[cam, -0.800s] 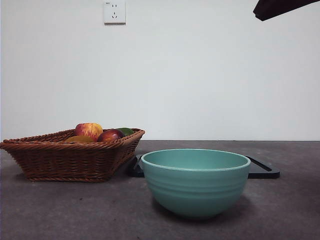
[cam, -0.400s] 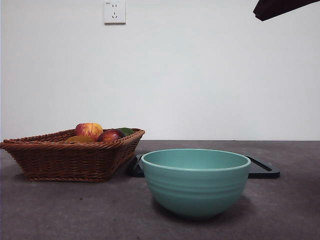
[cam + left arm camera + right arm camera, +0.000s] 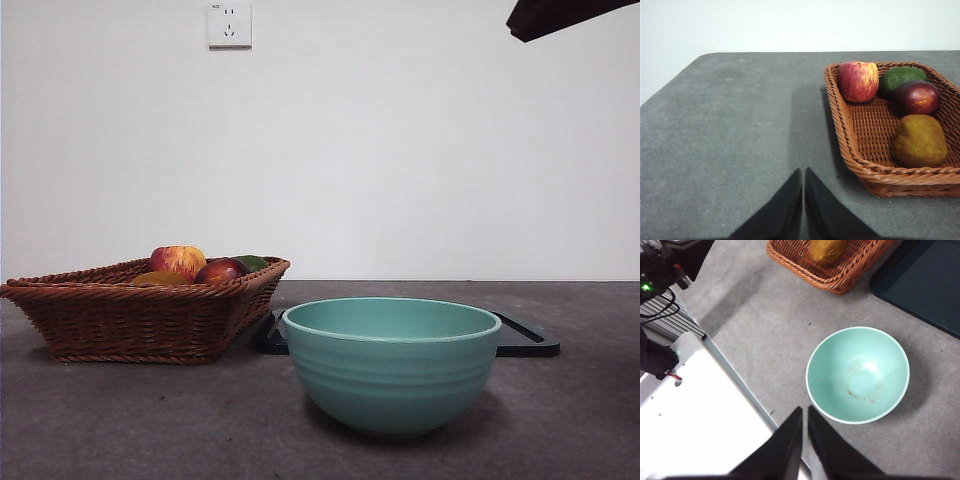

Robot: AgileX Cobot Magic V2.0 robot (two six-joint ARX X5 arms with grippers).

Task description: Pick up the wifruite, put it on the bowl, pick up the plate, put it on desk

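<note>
While the grey desk [image 3: 120,420] carries one wicker basket [image 3: 140,320], one dark tray [image 3: 925,285] and one empty mint-green bowl [image 3: 391,362], the basket holds four fruits. One is the ochre wifruite [image 3: 919,140], lying with its long axis along the basket's near rim. Both the left end effector [image 3: 803,175] and the right end effector [image 3: 805,412] hang empty, jaws pressed together.

Both arms wait: left claw [image 3: 803,187] (jaws together), right claw [image 3: 804,424] likewise.

wicker basket [image 3: 140,320] with streaked apple [image 3: 858,81], dark red fruit [image 3: 916,98], green fruit [image 3: 901,77]; wall socket [image 3: 229,24]
</note>
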